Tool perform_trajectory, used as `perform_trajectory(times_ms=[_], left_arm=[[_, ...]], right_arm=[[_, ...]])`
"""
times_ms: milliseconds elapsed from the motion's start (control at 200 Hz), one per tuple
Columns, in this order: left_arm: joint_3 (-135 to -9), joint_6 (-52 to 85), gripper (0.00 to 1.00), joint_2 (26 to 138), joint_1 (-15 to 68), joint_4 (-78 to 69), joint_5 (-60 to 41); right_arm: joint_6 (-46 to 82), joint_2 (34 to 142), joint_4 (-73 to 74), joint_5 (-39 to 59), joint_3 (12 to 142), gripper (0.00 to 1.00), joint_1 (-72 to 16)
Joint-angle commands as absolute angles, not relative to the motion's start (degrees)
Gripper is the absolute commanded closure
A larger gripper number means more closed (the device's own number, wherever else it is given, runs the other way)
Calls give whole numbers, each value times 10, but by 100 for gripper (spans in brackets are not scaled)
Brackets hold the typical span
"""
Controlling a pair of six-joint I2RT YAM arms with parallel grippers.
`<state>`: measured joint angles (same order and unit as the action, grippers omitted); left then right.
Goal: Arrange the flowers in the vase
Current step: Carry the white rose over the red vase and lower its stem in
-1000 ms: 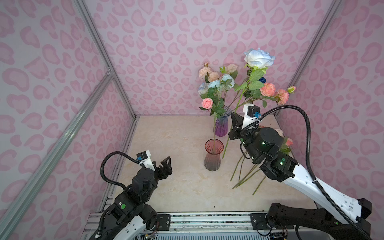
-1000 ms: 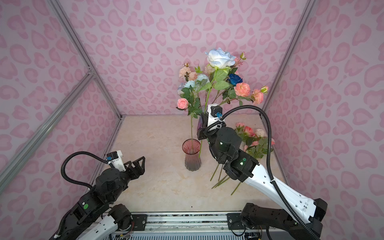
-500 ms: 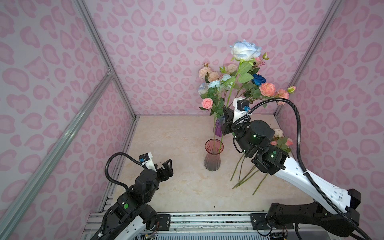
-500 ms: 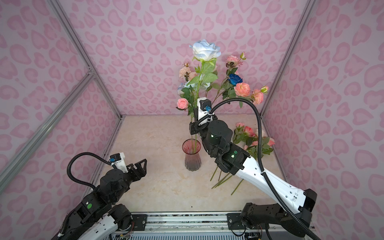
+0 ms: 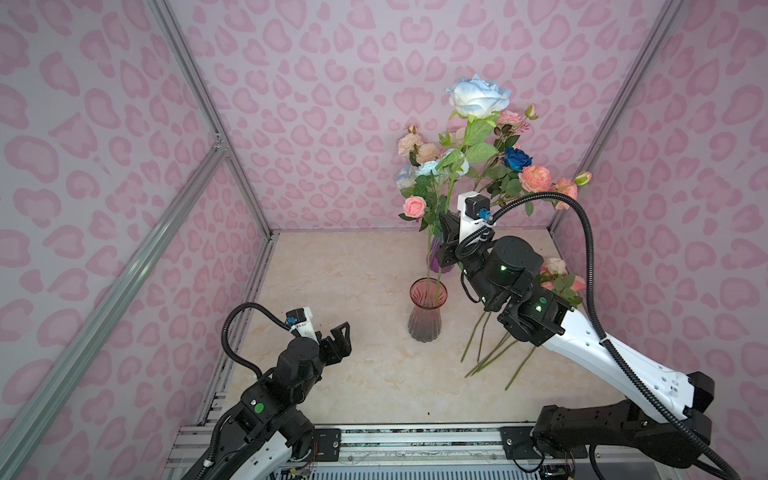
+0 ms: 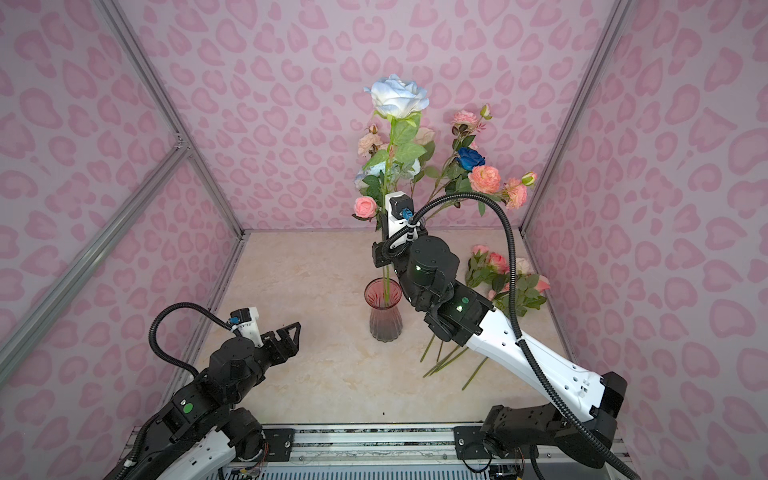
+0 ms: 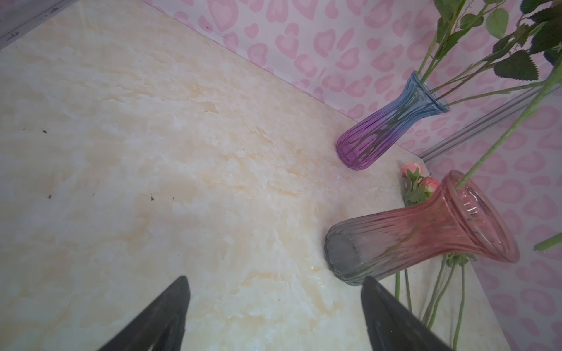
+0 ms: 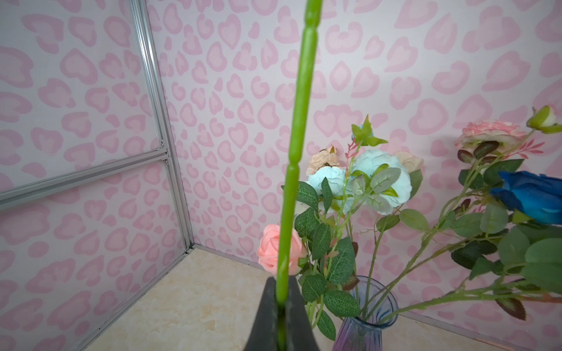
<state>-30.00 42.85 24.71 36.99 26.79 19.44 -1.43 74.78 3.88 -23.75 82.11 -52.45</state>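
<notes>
Insertion step under way: right gripper (image 8: 281, 285) clamped on the stem of one pale blue rose (image 5: 478, 97), stem end still just above the mouth of the pink vase (image 5: 428, 307). Next move likely calls for lowering until the stem bottoms out, then letting go. Count: two vases, the purple vase (image 7: 392, 121) holding a bunch too overlapped to tally; at least four loose flowers (image 6: 498, 274) lying on the tabletop (image 5: 353, 270); left gripper (image 7: 273, 282) spread wide, empty.
</notes>
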Motion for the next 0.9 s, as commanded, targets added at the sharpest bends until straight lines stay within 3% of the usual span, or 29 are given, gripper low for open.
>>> perform_trajectory(times_ms=[0,410,895], left_arm=[[-292,423,11,254,369,212,165],[-299,424,11,283,369,189,139],[-301,414,10,267,369,193,152]], right_arm=[[-39,762,68,-226,831,100,-525],[-91,793,210,-225,734,100,-525],[-48,795,183,-214,604,97,-546]])
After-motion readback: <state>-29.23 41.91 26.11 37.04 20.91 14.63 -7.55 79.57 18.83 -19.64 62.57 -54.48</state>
